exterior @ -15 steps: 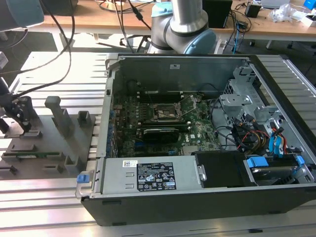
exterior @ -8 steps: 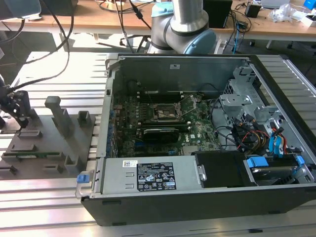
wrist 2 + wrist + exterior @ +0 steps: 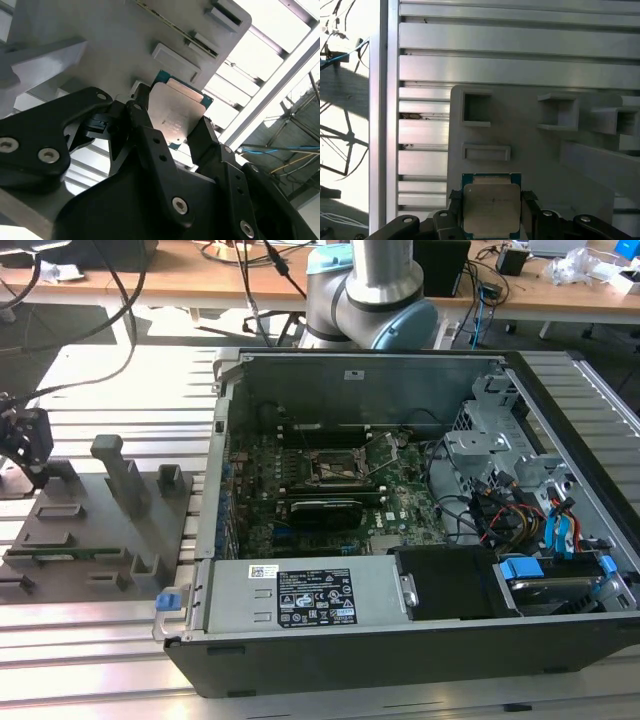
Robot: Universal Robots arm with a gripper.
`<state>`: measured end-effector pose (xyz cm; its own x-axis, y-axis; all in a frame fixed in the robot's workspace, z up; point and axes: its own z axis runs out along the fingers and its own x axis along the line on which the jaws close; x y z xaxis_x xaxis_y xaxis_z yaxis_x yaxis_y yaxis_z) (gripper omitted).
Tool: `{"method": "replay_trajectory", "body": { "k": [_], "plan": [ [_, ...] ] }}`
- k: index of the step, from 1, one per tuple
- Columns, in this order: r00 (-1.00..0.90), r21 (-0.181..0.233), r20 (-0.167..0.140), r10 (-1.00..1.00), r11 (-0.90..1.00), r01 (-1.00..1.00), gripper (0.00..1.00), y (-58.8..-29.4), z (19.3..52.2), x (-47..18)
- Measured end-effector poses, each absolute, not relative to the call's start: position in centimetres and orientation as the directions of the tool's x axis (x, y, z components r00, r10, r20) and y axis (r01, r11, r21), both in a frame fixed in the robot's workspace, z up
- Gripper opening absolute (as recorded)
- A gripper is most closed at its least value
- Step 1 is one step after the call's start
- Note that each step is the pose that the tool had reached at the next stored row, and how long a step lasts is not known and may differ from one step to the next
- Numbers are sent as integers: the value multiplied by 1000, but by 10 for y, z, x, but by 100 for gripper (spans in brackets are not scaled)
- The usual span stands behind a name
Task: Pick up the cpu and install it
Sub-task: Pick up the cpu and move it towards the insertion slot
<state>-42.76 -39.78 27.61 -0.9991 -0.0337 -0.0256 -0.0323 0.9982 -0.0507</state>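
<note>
The claw (image 3: 171,119) is drawn narrow onto the cpu (image 3: 180,106), with its black fingers (image 3: 145,131) set against two opposite edges of the chip. In the first wrist view the cpu (image 3: 491,210) shows its pale metal top and a thin green rim. Its near edge is cut off by the frame and by the claw (image 3: 491,201) hardware. The chip is held clear of the grey fixture tray (image 3: 535,150).

In the exterior view the claw (image 3: 28,445) is a small dark shape at the far left edge, over the left end of the fixture tray (image 3: 100,530). The cpu is too small to make out there.

The tray's pockets and upright blocks lie on a slotted aluminium desk (image 3: 90,650). To the exterior view's right stands an open computer case (image 3: 400,650). Its motherboard (image 3: 400,502) is exposed, and the socket (image 3: 335,465) is dark and hard to read. Drive bays and cables crowd the right end of the case.

Behind the case, the arm's base (image 3: 370,290) is cut off by the top of the exterior view. Beyond it a wooden desk (image 3: 180,280) carries trailing cables.
</note>
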Motion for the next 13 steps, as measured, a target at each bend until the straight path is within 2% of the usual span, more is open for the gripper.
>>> {"method": "replay_trajectory", "body": {
  "k": [13],
  "plan": [
    [-999,-51,-26,-34,998,-32,55,-398,308,-428]
  ]
}}
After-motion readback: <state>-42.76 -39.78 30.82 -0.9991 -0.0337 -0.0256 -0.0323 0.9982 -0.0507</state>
